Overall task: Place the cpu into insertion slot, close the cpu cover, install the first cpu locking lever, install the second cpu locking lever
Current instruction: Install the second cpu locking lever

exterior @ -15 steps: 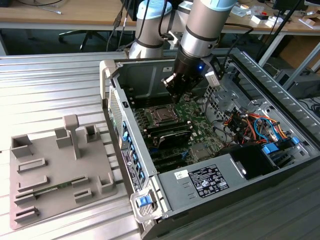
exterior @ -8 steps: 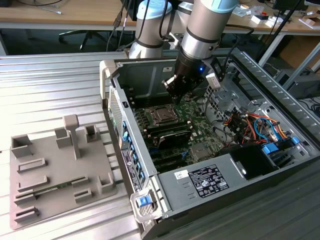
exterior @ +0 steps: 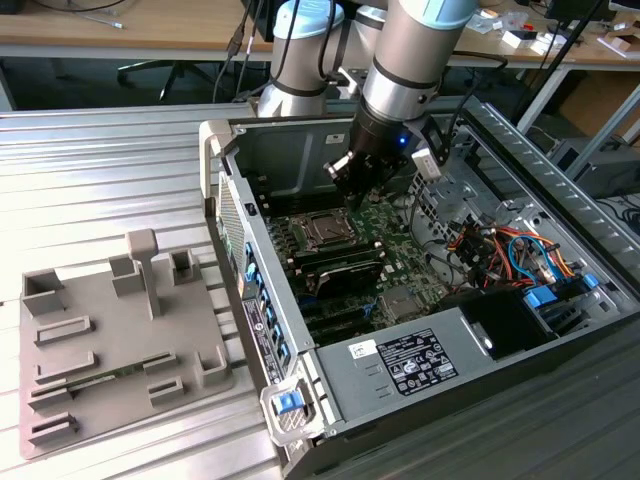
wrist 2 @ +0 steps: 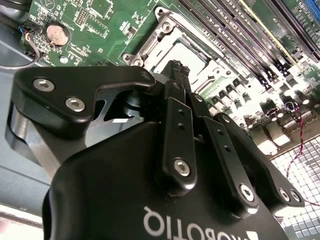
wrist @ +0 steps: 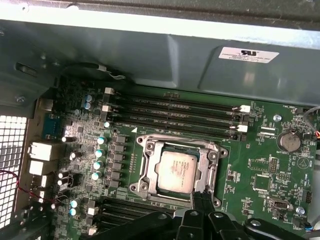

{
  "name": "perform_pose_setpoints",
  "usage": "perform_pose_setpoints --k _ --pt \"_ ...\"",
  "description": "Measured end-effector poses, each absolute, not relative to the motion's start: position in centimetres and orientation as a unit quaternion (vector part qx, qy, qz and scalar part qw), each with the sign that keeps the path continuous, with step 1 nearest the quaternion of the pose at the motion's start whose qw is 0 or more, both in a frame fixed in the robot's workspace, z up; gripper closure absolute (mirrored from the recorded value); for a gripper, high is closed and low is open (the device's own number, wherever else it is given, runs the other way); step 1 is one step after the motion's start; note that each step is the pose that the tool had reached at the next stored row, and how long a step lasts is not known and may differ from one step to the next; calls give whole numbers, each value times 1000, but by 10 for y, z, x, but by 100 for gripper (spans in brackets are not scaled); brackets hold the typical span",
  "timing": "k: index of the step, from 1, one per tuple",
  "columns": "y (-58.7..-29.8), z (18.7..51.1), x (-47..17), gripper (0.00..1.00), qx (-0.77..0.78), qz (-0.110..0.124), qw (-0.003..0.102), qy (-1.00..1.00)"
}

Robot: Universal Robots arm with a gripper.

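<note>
The cpu (wrist: 176, 170) lies flat in the insertion slot (exterior: 325, 232) on the green motherboard, silvery face up. The shiny cpu cover (wrist: 149, 167) is folded down around it, and the chip shows through its window. In the second wrist view my gripper (wrist 2: 176, 67) is shut with nothing between its black fingers. It hovers just above one edge of the cover (wrist 2: 156, 36). In the exterior view the gripper (exterior: 350, 185) hangs inside the open computer case, a little above and behind the slot. Its fingertips (wrist: 199, 199) reach the edge of the socket frame in the first wrist view.
Long black memory slots (wrist: 175, 112) run on both sides of the socket. The case's metal wall (exterior: 290, 150) stands close behind the gripper. Coloured cables (exterior: 505, 245) and drive bays sit at the exterior view's right. A grey fixture plate (exterior: 110, 340) lies outside the case at the left.
</note>
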State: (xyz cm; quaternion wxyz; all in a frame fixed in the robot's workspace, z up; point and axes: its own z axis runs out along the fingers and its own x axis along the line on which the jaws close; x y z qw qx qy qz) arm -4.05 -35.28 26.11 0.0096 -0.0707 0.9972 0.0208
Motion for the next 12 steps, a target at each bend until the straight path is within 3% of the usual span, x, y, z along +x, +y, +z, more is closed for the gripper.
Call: perform_pose_setpoints --k 12 --pt "-356 255 -41 89 -71 21 10 997"
